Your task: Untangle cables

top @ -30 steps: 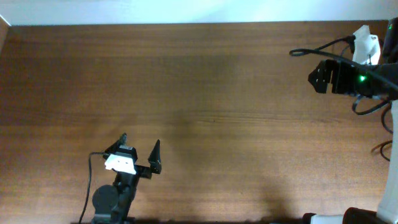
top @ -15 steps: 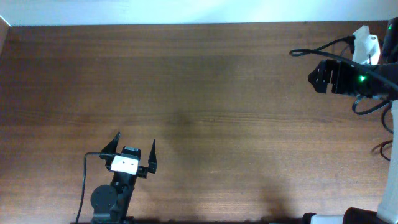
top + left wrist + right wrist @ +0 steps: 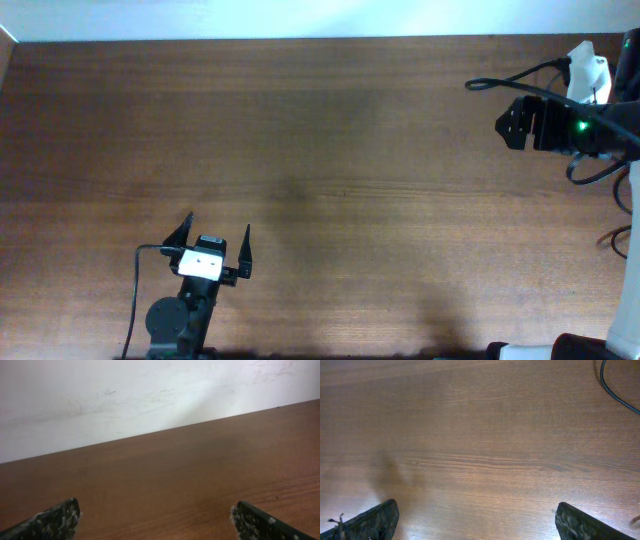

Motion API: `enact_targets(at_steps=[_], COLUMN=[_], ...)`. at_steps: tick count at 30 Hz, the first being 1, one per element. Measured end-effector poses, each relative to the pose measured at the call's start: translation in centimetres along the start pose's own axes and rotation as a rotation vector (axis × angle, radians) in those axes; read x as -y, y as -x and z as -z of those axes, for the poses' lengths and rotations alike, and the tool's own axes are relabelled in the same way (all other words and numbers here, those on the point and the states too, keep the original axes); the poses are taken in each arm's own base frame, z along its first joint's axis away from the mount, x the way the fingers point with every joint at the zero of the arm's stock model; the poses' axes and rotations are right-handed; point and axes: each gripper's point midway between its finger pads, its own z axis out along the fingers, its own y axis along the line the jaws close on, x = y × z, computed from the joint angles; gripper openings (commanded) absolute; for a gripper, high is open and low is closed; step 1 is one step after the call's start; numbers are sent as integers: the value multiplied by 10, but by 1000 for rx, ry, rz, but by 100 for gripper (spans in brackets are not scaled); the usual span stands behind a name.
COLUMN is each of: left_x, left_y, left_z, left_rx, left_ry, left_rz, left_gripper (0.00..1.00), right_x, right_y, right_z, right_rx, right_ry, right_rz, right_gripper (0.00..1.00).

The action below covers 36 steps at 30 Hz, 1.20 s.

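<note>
Left pincer (image 3: 217, 232) near the table (image 3: 350, 150) front edge gapes wide, empty. Right pincer (image 3: 476, 521) at the far right corner is the same. Only right wrist and overhead views show thin black cords (image 3: 602, 375).

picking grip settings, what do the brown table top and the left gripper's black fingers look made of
Brown table top: wood or wood-grain laminate, I cannot tell which; long streaked grain lines, dull satin sheen. Black fingers of the left gripper: probably hard matte plastic, with pale specks on a rough-looking surface.
</note>
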Motion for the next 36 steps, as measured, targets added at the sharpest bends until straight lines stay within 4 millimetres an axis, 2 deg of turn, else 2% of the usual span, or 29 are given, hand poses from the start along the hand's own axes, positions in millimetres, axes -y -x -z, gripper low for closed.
enact_targets(at_steps=[6, 9, 12, 16, 17, 19, 21, 22, 23, 27, 28, 29, 30, 32, 36], left_x=[0, 0, 0, 0, 0, 0, 0, 0, 0, 0, 0, 0, 0, 0, 0], left_y=[0, 0, 0, 0, 0, 0, 0, 1, 1, 1, 0, 0, 0, 1, 1], left_z=[0, 0, 0, 0, 0, 0, 0, 0, 0, 0, 0, 0, 0, 0, 0], left_rx=[0, 0, 0, 0, 0, 1, 2, 4, 3, 4, 4, 4, 4, 4, 5], left_ry=[0, 0, 0, 0, 0, 0, 0, 1, 0, 1, 1, 1, 1, 1, 1], left_rz=[0, 0, 0, 0, 0, 0, 0, -1, 0, -1, -1, -1, -1, -1, -1], left_gripper=[99, 99, 99, 99, 99, 99, 99, 99, 99, 99, 99, 99, 99, 99, 99], right_x=[14, 12, 0, -26, -30, -34, -39, -43, -44, -57, -53, -52, -48, -38, -24], right_y=[0, 18, 20, 31, 34, 29, 18, 9, -4, -40, -53, -58, -72, -101, -126], right_z=[-2, 5, 33, 95, 105, 111, 98, 86, 69, 29, 16, 11, 4, -26, -55], right_rx=[-11, 83, 170, 418, 477, 580, 693, 779, 790, 1072, 1095, 1097, 1159, 1157, 1117], right_ry=[-76, -76, -60, -32, -33, -23, 12, 50, 80, 207, 221, 231, 226, 212, 139], right_rz=[15, 40, 65, 143, 161, 198, 251, 299, 317, 484, 467, 450, 430, 356, 258], right_gripper=[99, 99, 99, 99, 99, 99, 99, 99, 99, 99, 99, 99, 99, 99, 99])
